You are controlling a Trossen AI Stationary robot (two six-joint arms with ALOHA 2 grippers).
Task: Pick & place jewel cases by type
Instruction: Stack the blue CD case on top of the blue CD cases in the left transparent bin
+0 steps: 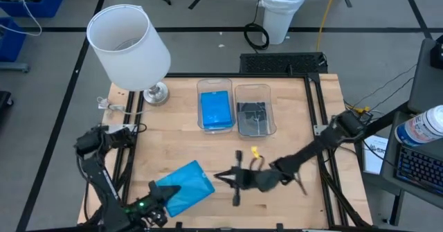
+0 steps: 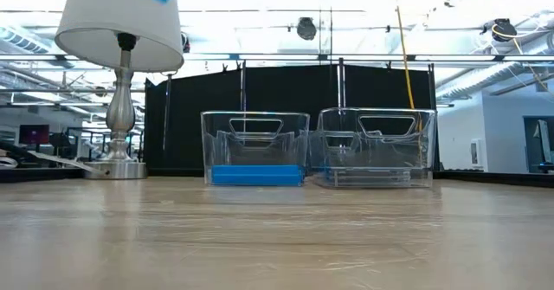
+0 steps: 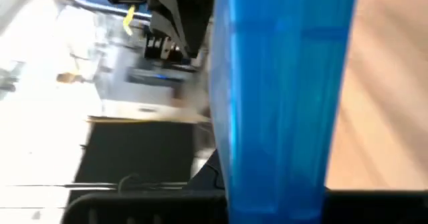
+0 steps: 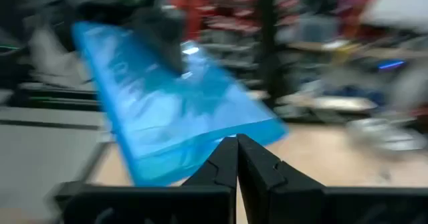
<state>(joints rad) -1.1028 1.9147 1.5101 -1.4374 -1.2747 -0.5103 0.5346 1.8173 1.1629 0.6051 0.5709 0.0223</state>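
Left hand grasps a blue jewel case at the bench's front-left; right hand clenched, empty.

Bench point(image 1: 180, 114) carries a lamp point(image 1: 129, 39) at back-left and two clear bins: left bin point(image 1: 215, 86) holds blue cases point(image 1: 215, 108), right bin point(image 1: 253, 90) holds dark cases point(image 1: 252, 114). The blue jewel case point(image 1: 187, 186) sits tilted in the left hand point(image 1: 163, 196). The right hand point(image 1: 223, 176) sits just beside it, fingers pressed together.

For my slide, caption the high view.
Left end effector holds a blue jewel case above the table; right end effector shut beside it.
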